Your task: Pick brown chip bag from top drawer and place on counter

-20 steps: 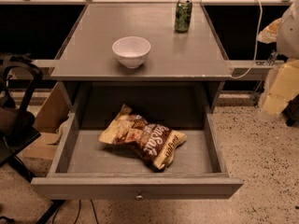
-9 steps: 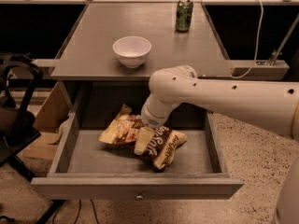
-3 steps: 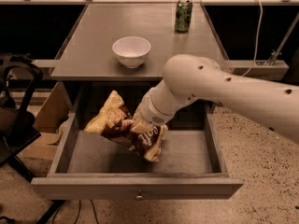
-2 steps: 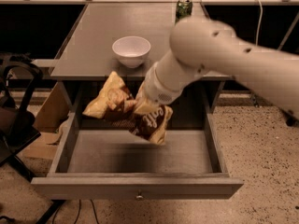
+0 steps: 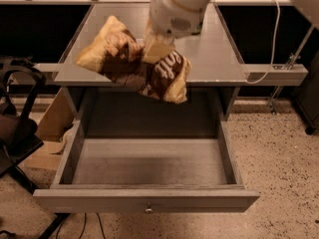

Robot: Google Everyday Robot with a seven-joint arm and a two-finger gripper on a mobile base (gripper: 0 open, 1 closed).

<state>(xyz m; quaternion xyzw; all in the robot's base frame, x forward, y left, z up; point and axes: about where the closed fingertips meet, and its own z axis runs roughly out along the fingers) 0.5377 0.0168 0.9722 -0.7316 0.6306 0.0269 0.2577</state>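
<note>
My gripper (image 5: 153,51) is shut on the brown chip bag (image 5: 132,62) and holds it in the air, above the front edge of the counter (image 5: 219,49) and well clear of the top drawer (image 5: 149,163). The bag is crinkled, dark brown in the middle with white lettering and tan-yellow ends, and hangs tilted down to the right. The drawer stands pulled out below, with a plain grey bottom and a small metal knob (image 5: 148,210) on its front panel. My white arm (image 5: 182,4) comes in from the top right and hides the middle of the counter.
A black chair (image 5: 15,128) and a cardboard box (image 5: 52,128) stand left of the cabinet. A white cable (image 5: 271,39) runs over a side shelf (image 5: 279,73) at the right. The floor is speckled.
The bag lay in the drawer; my gripper came down, closed on it and lifted it up out of the drawer to counter height. The bowl and can are now hidden behind arm and bag.
</note>
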